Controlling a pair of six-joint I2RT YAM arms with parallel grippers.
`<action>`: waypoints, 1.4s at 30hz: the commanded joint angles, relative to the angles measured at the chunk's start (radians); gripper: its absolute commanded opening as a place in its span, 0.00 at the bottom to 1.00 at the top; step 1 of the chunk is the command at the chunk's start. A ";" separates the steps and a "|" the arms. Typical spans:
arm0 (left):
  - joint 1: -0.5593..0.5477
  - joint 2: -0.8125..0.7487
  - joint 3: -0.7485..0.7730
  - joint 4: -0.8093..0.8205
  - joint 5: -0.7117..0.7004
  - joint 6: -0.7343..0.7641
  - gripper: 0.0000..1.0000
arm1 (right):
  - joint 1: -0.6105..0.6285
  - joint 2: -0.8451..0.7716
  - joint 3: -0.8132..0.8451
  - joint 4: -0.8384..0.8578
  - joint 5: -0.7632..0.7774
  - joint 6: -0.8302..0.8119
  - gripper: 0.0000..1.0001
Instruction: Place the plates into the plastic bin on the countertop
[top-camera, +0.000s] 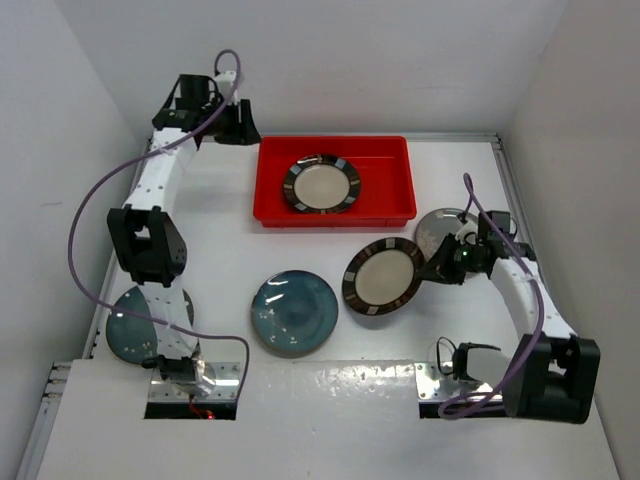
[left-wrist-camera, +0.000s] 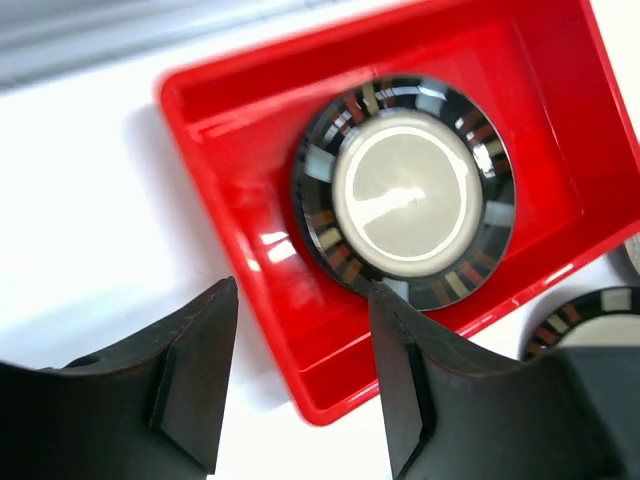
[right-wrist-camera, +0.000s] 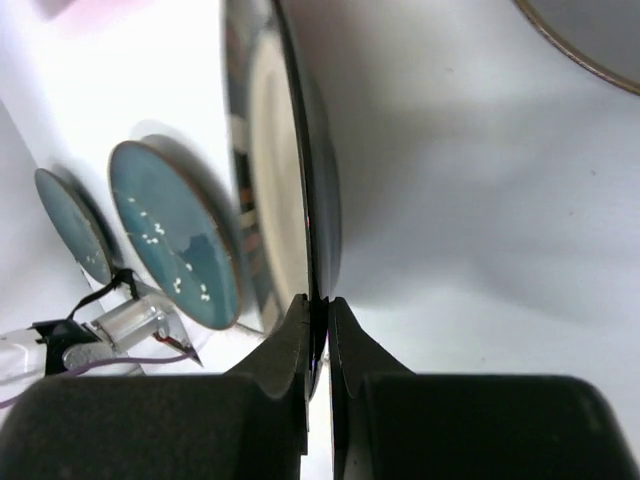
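Observation:
The red plastic bin (top-camera: 385, 160) stands at the back of the white countertop (top-camera: 230, 240) with one cream dark-banded plate (top-camera: 321, 184) in its left half; both show in the left wrist view, the bin (left-wrist-camera: 250, 210) and plate (left-wrist-camera: 405, 190). My left gripper (top-camera: 238, 122) is open and empty, above the bin's left end (left-wrist-camera: 300, 390). My right gripper (top-camera: 432, 266) is shut on the rim of a second cream banded plate (top-camera: 383, 276), seen edge-on in the right wrist view (right-wrist-camera: 300, 200). A teal plate (top-camera: 294, 312) lies in the middle.
A second teal plate (top-camera: 148, 323) lies at the near left, partly under the left arm. A grey plate (top-camera: 438, 230) lies behind the right gripper. White walls stand on the left, back and right. The arm bases and cables sit at the near edge.

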 joint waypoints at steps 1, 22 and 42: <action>0.059 -0.060 0.029 -0.032 -0.003 0.021 0.57 | 0.026 -0.082 0.109 -0.090 -0.061 0.035 0.00; 0.300 -0.110 -0.129 -0.360 -0.093 0.270 0.92 | 0.186 0.198 0.648 0.288 -0.305 0.263 0.00; 0.841 -0.370 -0.697 -0.262 -0.083 0.462 0.93 | 0.281 1.005 1.219 0.529 -0.107 0.444 0.00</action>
